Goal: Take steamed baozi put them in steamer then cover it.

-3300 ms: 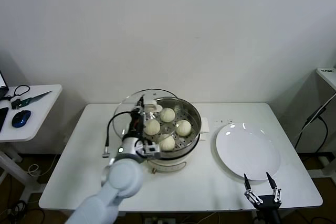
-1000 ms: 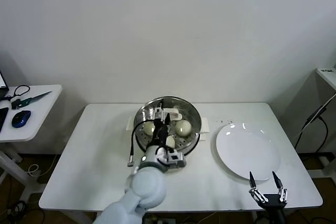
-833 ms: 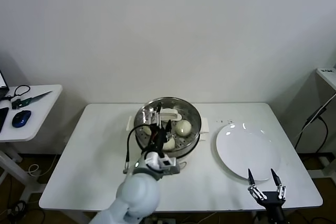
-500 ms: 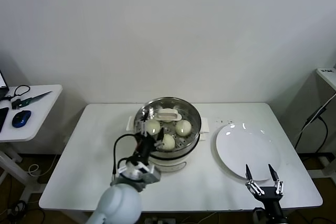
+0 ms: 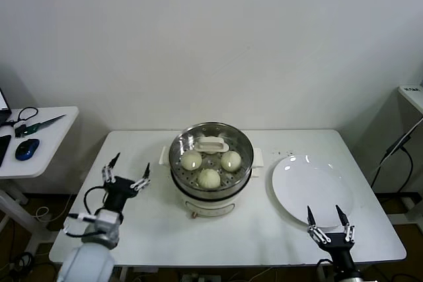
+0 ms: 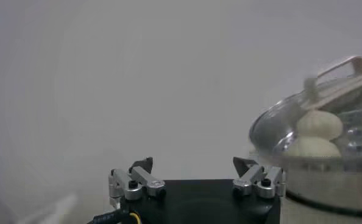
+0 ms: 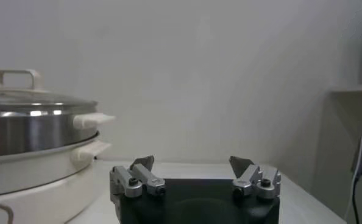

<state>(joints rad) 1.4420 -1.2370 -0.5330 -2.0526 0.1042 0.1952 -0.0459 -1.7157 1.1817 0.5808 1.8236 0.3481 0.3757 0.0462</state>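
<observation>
Now the glass cover (image 5: 211, 147) sits on the steamer (image 5: 211, 171) over the baozi (image 5: 209, 177), so only retreat remains: best lift clear without nudging the pot. The left end effector (image 5: 125, 176) hangs wide open, empty, beside the steamer; the right end effector (image 5: 328, 228) waits open, empty, near the worktop (image 5: 264, 229) edge.

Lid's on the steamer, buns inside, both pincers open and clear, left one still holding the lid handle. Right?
Not quite: the left pincer holds nothing. The head view shows it open over the table, left of the steamer and apart from it. The rest stands: the lid covers the buns, and the right pincer is open and clear.
</observation>
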